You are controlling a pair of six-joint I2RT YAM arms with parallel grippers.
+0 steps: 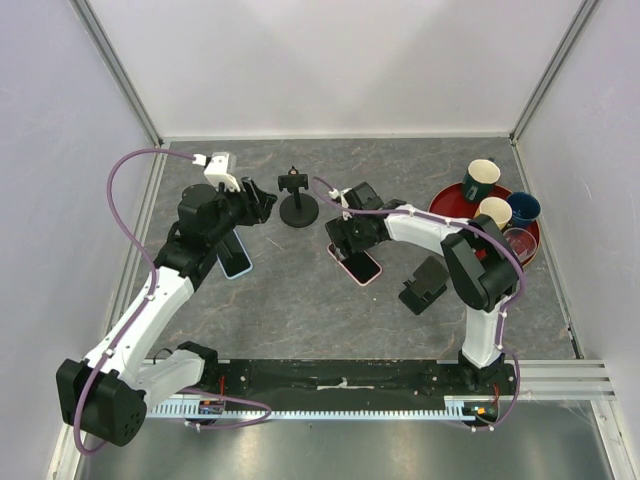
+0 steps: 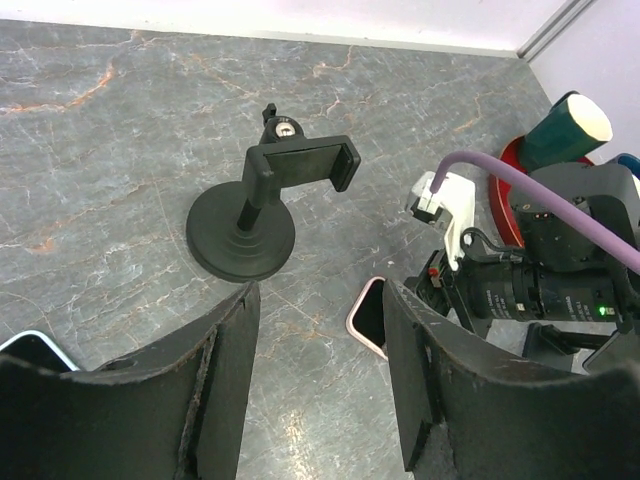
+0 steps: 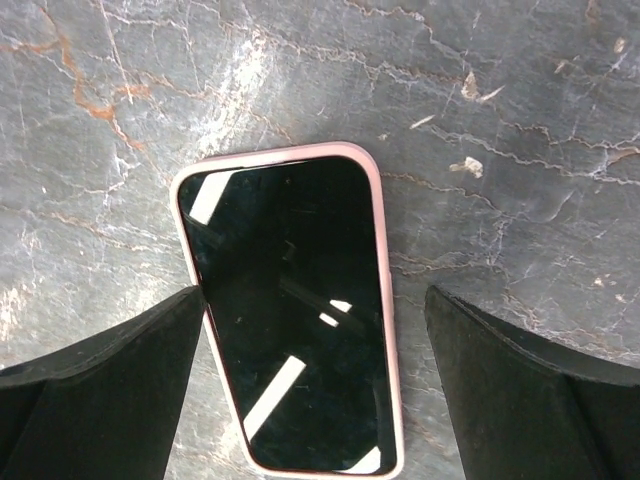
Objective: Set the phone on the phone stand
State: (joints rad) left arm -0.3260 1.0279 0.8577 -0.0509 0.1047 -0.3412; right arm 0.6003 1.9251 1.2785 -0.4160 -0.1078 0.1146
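The phone [image 3: 290,310], pink-rimmed with a dark screen, lies flat and screen up on the grey table; it also shows as phone [image 1: 362,267] and as a corner [image 2: 368,316]. My right gripper [image 3: 315,295] hovers open astride it, the left finger at the phone's edge and the right finger apart from it. From above the right gripper [image 1: 345,242] is over the phone's far end. The phone stand [image 1: 297,205] stands upright farther back, its disc base and clamp [image 2: 300,165] unoccupied. My left gripper [image 2: 320,292] is open and holds nothing, just left of the stand [image 1: 263,204].
A light-blue phone [image 1: 236,260] lies under the left arm. A black folding stand [image 1: 425,285] sits right of the pink phone. A red tray [image 1: 447,197] with several cups is at the back right. White walls enclose the table.
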